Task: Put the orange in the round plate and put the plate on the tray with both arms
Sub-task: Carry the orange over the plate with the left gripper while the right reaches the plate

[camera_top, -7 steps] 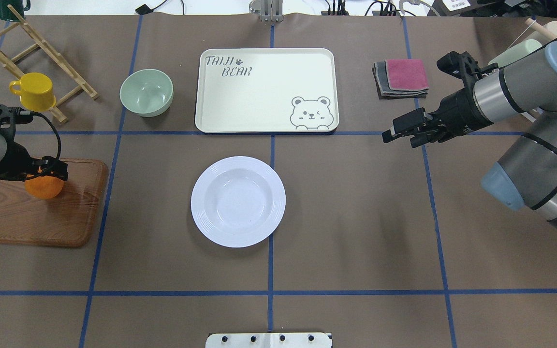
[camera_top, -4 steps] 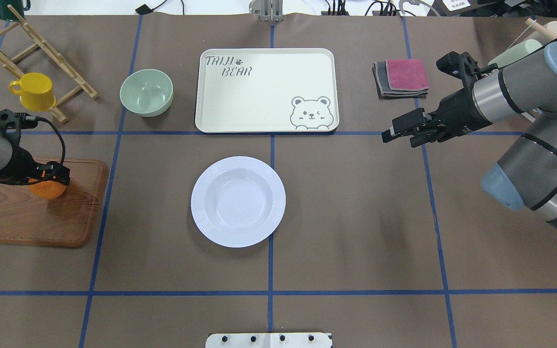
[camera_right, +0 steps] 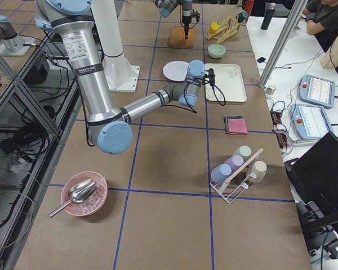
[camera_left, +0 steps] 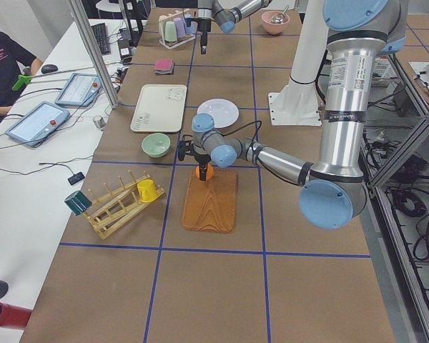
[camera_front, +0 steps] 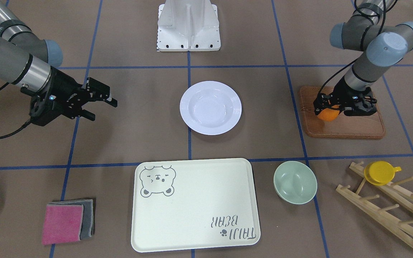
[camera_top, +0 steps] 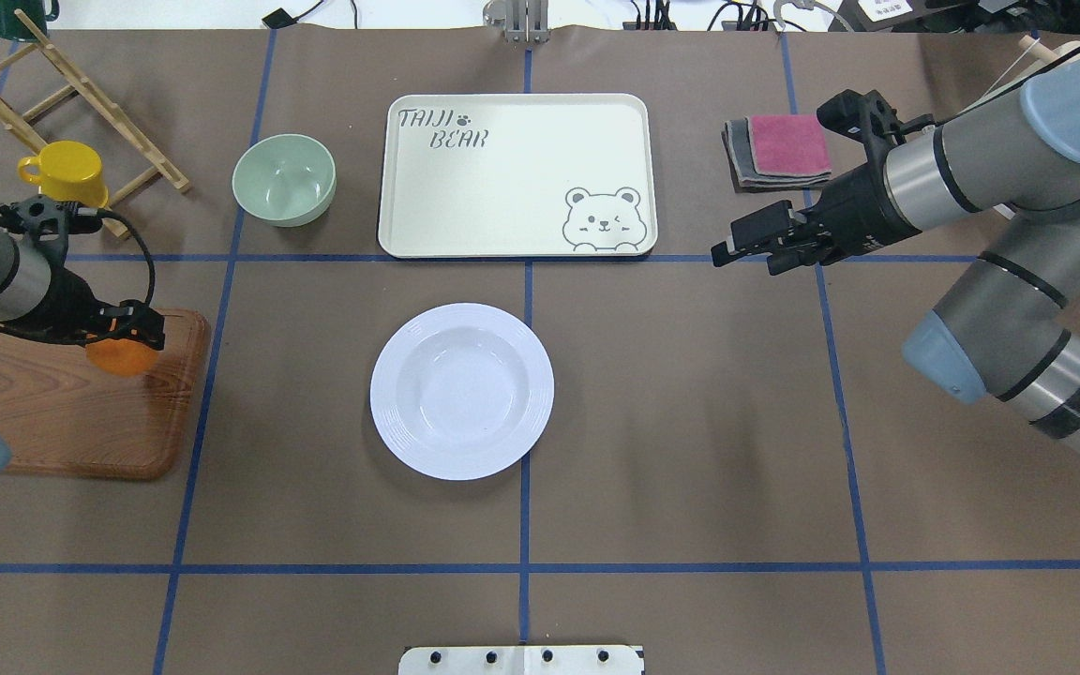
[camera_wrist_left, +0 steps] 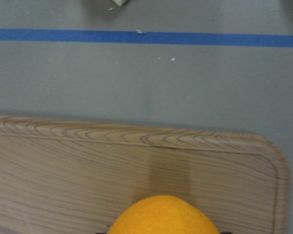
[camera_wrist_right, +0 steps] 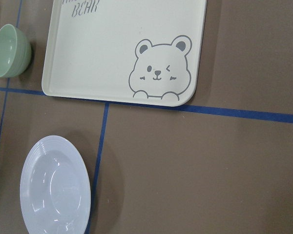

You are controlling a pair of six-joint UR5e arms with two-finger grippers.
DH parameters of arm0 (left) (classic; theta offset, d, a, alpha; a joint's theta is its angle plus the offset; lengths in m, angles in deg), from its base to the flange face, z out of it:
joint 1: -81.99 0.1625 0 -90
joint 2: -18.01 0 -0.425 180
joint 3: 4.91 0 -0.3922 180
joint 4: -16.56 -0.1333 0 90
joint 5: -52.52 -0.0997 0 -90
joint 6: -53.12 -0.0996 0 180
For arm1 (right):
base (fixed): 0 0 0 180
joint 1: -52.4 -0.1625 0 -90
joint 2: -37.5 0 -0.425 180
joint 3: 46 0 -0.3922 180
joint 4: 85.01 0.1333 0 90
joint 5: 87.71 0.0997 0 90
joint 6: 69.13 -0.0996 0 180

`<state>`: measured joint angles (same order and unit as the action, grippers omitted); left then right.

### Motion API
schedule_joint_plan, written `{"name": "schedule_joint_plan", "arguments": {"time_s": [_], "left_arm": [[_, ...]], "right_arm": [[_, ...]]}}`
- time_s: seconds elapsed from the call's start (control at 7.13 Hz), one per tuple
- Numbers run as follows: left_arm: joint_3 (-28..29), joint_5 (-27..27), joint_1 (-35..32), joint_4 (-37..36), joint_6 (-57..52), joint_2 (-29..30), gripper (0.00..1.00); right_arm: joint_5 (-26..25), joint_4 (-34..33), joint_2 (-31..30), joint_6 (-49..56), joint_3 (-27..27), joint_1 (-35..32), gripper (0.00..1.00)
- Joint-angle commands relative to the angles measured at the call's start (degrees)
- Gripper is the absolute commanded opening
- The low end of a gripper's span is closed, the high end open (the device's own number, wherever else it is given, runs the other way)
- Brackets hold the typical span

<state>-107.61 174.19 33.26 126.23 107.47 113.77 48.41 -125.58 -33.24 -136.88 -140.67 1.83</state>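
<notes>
Orange [camera_top: 118,358] gripped between the closed fingers of the left gripper [camera_top: 127,336], over the corner of the wooden board [camera_top: 62,422] that lies nearest the round plate [camera_top: 385,394]; in the left wrist view its shadow falls on the board. The plate rests on the brown table, well apart from the orange and on the robot's side of the tray [camera_top: 521,169], a blue tape line running between them. Right gripper [camera_top: 742,251], fingers parted and holding nothing, hangs above the table just beside the tray's bear-face corner, near the folded cloths [camera_top: 779,150]. Pale-green bowl [camera_top: 283,178] beside the tray; yellow cup [camera_top: 67,173] on the wooden rack [camera_top: 81,89]
</notes>
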Motion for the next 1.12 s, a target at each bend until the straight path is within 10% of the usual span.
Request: {"name": "schedule_joint_plan", "arguments": {"time_s": [0.0, 0.42, 0.98], "left_arm": [[-5.3, 0.6, 0.1, -16.0, 4.1, 11.1, 0.74], [-4.3, -4.2, 8.8, -18.5, 16.2, 21.2, 0.74], [1.7, -8.0, 15.9, -17.7, 19.7, 28.7, 0.76]], "right_arm": [[-6.3, 7.1, 2.1, -4.5, 1.9, 5.5, 0.97], [-21.6, 27.3, 4.2, -15.7, 10.1, 16.3, 0.94], [-31.4, 32.0, 6.2, -18.6, 14.1, 23.9, 0.94]]}}
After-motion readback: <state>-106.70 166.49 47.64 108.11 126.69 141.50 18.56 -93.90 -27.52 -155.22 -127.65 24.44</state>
